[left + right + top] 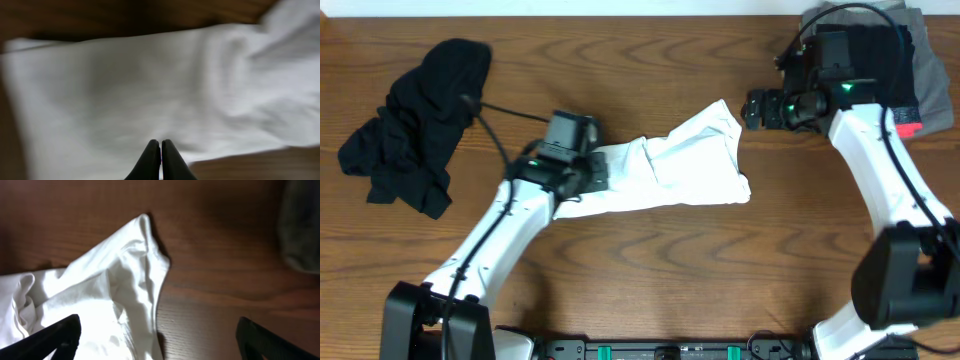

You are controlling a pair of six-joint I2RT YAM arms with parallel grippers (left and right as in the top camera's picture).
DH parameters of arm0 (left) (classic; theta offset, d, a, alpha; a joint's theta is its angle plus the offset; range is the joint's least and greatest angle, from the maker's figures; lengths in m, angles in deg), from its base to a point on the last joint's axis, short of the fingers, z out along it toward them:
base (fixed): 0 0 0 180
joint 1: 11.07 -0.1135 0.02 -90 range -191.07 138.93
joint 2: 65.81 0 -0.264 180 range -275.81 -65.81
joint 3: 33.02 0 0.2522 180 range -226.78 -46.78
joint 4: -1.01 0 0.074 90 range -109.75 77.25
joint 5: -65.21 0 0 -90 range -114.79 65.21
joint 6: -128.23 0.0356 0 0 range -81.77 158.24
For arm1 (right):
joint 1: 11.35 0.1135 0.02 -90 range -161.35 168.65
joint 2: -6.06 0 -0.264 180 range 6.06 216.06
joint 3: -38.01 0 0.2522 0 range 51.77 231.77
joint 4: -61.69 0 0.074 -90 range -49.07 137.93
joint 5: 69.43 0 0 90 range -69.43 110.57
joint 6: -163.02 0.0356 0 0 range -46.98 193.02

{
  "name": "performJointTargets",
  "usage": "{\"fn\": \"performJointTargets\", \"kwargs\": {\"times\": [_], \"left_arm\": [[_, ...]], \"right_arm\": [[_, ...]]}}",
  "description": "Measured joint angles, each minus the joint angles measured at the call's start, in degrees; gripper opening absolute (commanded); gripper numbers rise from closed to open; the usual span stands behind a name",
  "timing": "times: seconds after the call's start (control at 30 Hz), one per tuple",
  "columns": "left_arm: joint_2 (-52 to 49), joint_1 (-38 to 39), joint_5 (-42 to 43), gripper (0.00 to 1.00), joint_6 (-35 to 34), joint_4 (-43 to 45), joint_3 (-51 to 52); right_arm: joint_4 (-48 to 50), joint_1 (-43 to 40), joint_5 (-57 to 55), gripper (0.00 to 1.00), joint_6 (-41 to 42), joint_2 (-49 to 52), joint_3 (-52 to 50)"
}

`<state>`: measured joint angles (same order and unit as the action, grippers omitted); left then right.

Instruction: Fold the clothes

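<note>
Over the blurred white T-shirt (150, 85), left fingers (150, 159) meet; right fingers (56, 336) gape, cropped.

White T-shirt (680, 165), perhaps half-folded; black heap (420, 115)

My feed showed white links and black joints on the left arm (505, 235) and right arm (880, 165). A black cable (495, 125) ran off the left wrist; green lights (847, 87) glowed near both wrists. The left end effector (160, 150) had black tapered fingers (149, 162).

T-shirt (670, 165) – plain white | garment (420, 120) – plain blk | table (650, 280): brn wood grain | pile (928, 60): grey, blk, red bit
</note>
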<state>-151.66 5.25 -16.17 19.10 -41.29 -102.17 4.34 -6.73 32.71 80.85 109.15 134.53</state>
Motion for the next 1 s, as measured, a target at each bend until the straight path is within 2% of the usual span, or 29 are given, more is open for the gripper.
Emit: {"fn": "performJointTargets", "kwargs": {"times": [0.13,0.3,0.63,1.0], "left_arm": [[-0.1,-4.4,-0.7,0.06,1.5,-2.2,0.0],[-1.0,-8.2,-1.2,0.06,3.6,-3.1,0.0],[-5.2,-10.9,-1.4,0.06,5.9,-3.3,0.2],[-6.3,-11.0,-2.0,0.06,7.2,-4.6,0.2]], "right_arm": [[1.7,0.0,5.0,0.83,0.2,6.4,0.0],[2.4,0.0,9.2,0.83,0.3,12.7,-0.1],[3.7,0.1,11.7,0.86,0.3,15.0,-0.1],[3.5,1.6,14.8,0.81,0.7,17.7,0.1]]}}
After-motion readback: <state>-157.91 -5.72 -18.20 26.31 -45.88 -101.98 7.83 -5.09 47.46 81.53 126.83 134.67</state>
